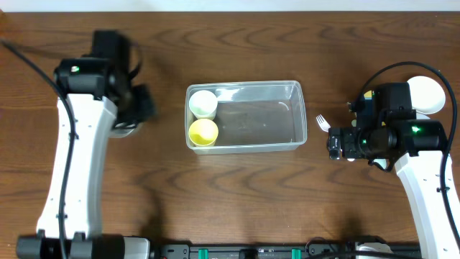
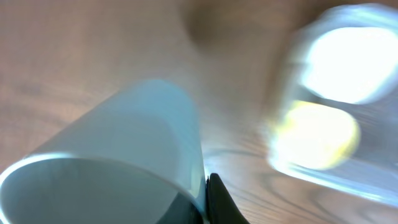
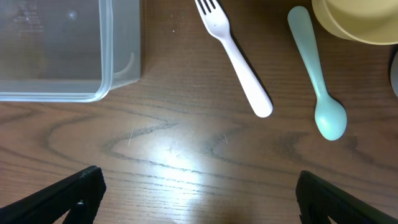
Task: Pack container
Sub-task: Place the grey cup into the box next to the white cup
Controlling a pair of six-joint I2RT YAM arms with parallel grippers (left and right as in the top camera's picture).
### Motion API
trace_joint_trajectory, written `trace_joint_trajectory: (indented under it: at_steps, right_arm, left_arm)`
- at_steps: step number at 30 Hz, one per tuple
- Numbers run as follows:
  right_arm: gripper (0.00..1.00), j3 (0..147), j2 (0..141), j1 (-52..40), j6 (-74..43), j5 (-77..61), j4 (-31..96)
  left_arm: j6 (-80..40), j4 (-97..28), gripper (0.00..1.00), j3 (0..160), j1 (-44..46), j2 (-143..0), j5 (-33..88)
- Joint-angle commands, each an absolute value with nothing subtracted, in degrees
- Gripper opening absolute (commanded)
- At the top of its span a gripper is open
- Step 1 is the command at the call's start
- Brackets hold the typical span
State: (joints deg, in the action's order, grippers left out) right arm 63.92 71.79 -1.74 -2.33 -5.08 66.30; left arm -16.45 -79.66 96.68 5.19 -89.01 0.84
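The container (image 1: pixel 248 148) is sitting on the bench (image 1: pixel 287 36) between the two pincers, with a white cup (image 1: pixel 203 104) and a yellow cup (image 1: pixel 203 132) inside at the end nearer the left pincer (image 2: pixel 202 193). That pincer is pinching narrow on the wall of a pale cup (image 2: pixel 124 143), though the view is blurring. The right pincer (image 3: pixel 199 177) is gaping wide over bare wood, with a white fork (image 3: pixel 233 59), a mint spoon (image 3: pixel 317 74) and a yellow bowl (image 3: pixel 354 22) lying just ahead of it.

Dark wood-grain table (image 1: pixel 237 187), a few items lying loose on it.
Clear container (image 1: pixel 244 85) mid-table; white fork (image 3: pixel 233 59) just off its right end, pale blue spoon (image 3: pixel 317 74) beyond the fork, yellow bowl (image 3: pixel 357 22) farther from the container.
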Motion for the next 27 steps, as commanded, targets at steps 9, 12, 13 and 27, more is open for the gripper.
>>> trace_joint_trajectory:
  at_steps: [9, 12, 13, 27]
  right_arm:
    - [0.99, 64.8, 71.9, -1.8, -1.6, -4.5, 66.2]
    - [0.99, 64.8, 71.9, -1.8, -1.6, -4.5, 66.2]
    - [0.99, 64.8, 71.9, -1.8, -1.6, -4.5, 66.2]
    - [0.99, 64.8, 71.9, -1.8, -1.6, -4.5, 66.2]
  left_arm:
    - [-14.7, -73.8, 0.06, 110.3, 28.5, -94.5, 1.7]
    - [-12.6, -71.6, 0.06, 110.3, 30.9, -99.1, 4.9]
    - [-12.5, -70.8, 0.06, 110.3, 31.5, -100.7, 5.8]
    - [-8.8, -67.4, 0.06, 110.3, 32.2, -114.6, 6.7]
